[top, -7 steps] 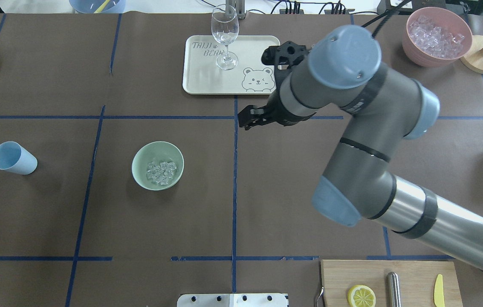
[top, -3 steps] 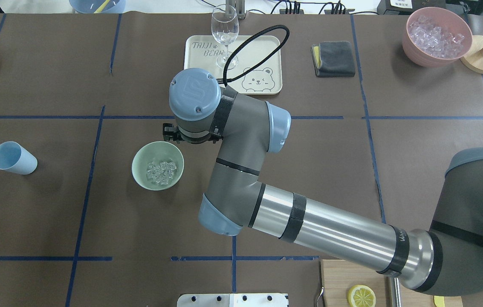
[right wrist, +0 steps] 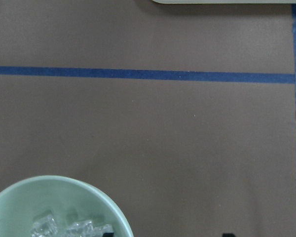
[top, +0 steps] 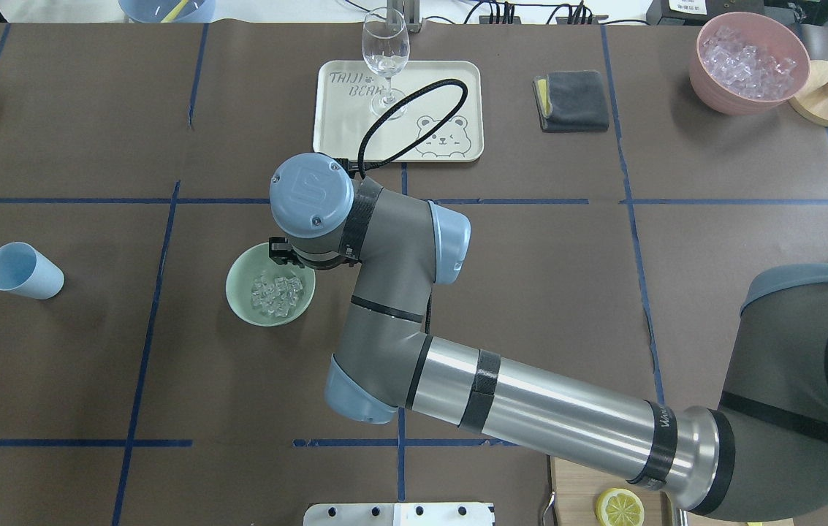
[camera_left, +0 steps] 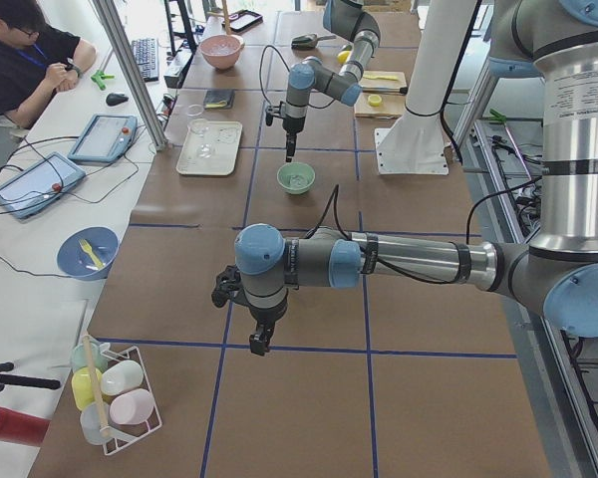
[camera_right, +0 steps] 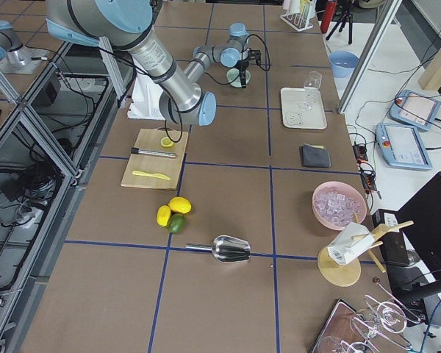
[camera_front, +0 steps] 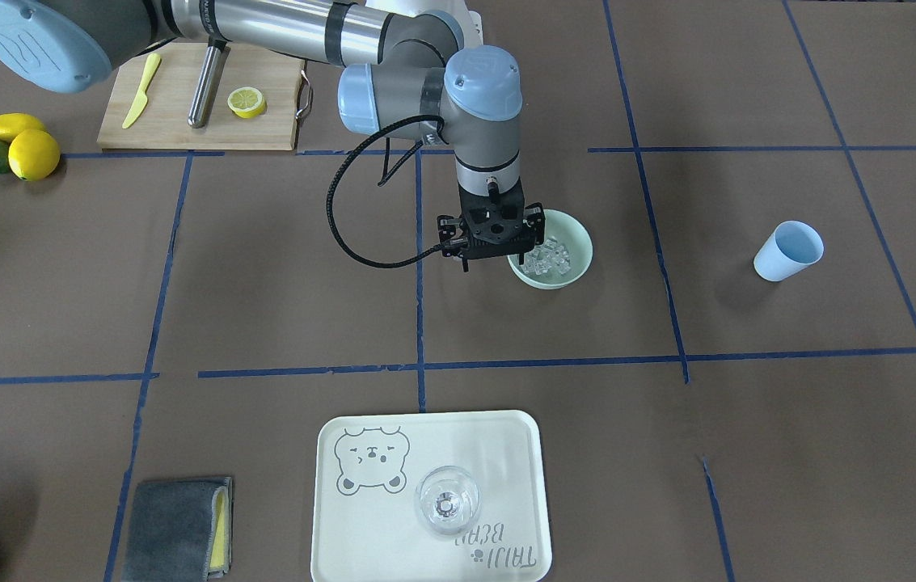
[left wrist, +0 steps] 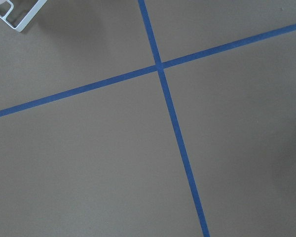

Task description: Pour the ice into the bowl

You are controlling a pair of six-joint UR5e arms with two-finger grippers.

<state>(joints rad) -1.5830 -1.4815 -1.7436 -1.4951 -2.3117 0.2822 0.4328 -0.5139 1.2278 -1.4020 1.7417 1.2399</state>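
Brown table point(top: 55, 365): right fingers point(camera_front: 465, 263) spread, empty, above bowl point(top: 238, 292) rim.

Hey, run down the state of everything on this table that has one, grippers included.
bowl: upright, holding ice.
ice: piled in the bowl.
right gripper: open, empty, above the bowl's rim.
left gripper: open.
light blue cup: upright, empty.
wine glass: upright on the tray, empty.
pink container: filled with clear cubes.
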